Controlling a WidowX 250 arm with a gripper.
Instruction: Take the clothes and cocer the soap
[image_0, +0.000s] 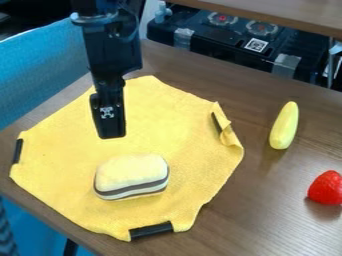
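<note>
The black gripper (110, 131) hangs down from the top left over the yellow cloth (177, 132), above and behind the soap. Spread out on the brown table, the cloth has black strips at several edges, and its right corner is folded up. On the front half of the cloth lies the soap (131, 176), a pale rounded block with dark and white bands along its lower side. Its pale top is uncovered. A gap shows between the gripper and the soap.
To the right on the table (247, 210) are a pale yellow-green elongated object (284, 125) and a red strawberry-like toy (326, 188). A black case (227, 42) stands behind the table, and blue fabric (40, 70) lies beyond its left edge.
</note>
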